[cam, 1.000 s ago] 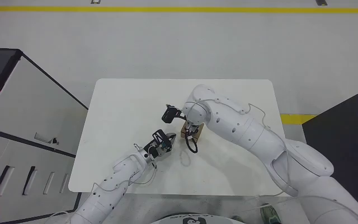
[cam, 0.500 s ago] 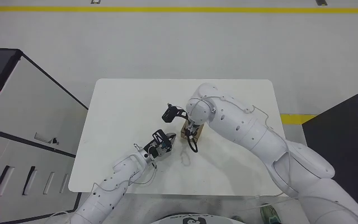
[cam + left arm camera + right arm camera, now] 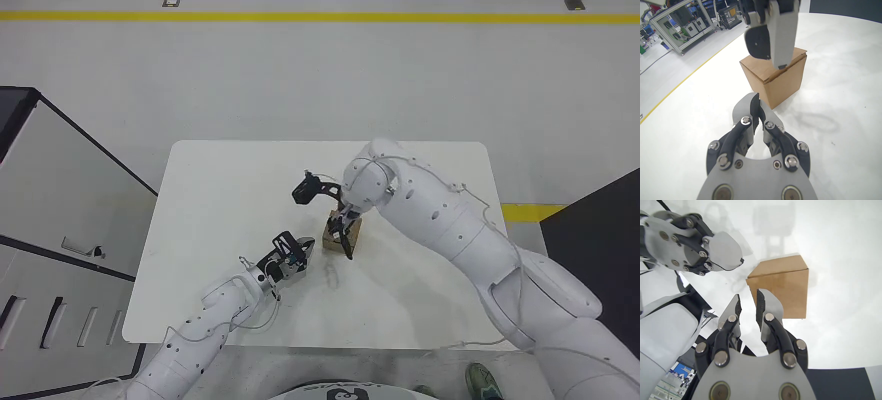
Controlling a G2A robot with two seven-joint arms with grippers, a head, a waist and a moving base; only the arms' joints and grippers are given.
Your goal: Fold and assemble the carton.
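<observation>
A small brown carton (image 3: 356, 234) (image 3: 776, 79) (image 3: 787, 291) stands on the white table (image 3: 220, 200), its flaps folded in and a tucked seam along the top. My right gripper (image 3: 346, 250) (image 3: 772, 61) (image 3: 747, 295) hangs over the carton's top on the side facing my left arm. Its fingers are a narrow gap apart and hold nothing; one fingertip is at the top seam. My left gripper (image 3: 305, 252) (image 3: 758, 100) (image 3: 741, 262) rests low over the table just short of the carton's corner, shut and empty.
A light grey cabinet (image 3: 40, 180) stands off the table's left edge and a dark panel (image 3: 600, 220) off the right. A yellow floor line (image 3: 320, 16) runs behind the table. The white top is bare on all sides of the carton.
My right arm has swung its wrist toward the table's far side, and its fingers now point less steeply down onto the carton. The left arm and the carton have not moved.
</observation>
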